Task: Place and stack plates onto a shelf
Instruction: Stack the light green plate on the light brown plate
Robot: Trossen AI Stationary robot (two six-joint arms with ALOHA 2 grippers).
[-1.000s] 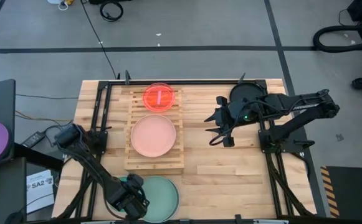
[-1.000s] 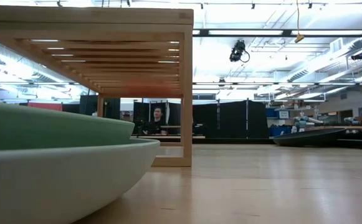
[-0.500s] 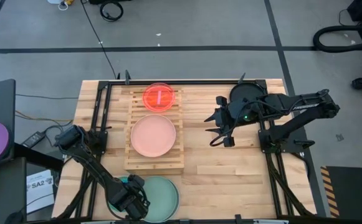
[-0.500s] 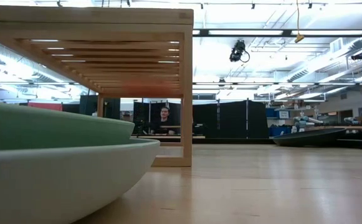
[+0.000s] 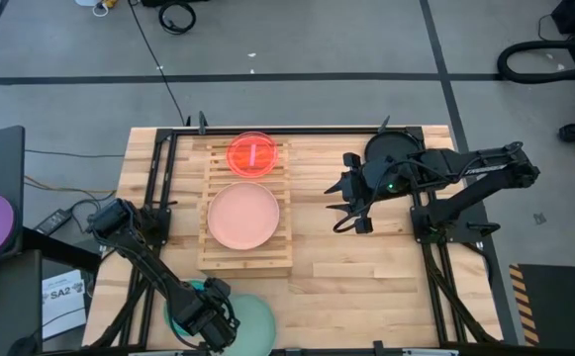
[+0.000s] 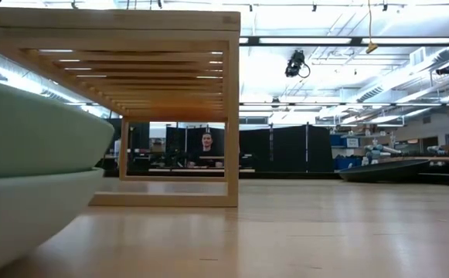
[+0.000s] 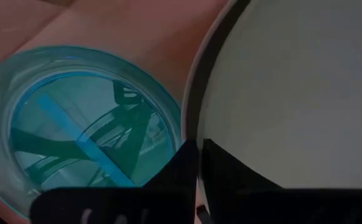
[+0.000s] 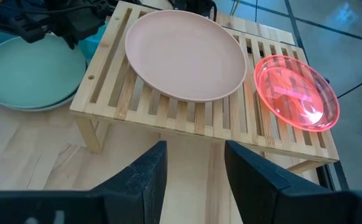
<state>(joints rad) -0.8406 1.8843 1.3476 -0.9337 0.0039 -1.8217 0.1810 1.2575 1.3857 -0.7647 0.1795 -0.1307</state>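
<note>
Legibly, paper [image 5: 61, 293] off the table's left edge: "SA2".
Left gripper [image 5: 211, 318]: clamped on mint-green plate [image 5: 252, 318] rim, near edge.
Right gripper [image 5: 350, 223]: fingers parted, holding nothing, right of shelf [image 5: 246, 257].
Pink plate [image 5: 242, 216], red plate [image 5: 253, 154]: atop shelf.
Blue plate [image 7: 75, 118]: beside mint-green stack.

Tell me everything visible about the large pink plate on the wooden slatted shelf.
The large pale pink plate is round, shallow and matte, apparently plastic or ceramic, with a low raised rim. It lies flat and upright on the light-wood slatted shelf, near its middle, with nothing on it. The small translucent red plate sits apart beside it. No gripper touches it.
</note>
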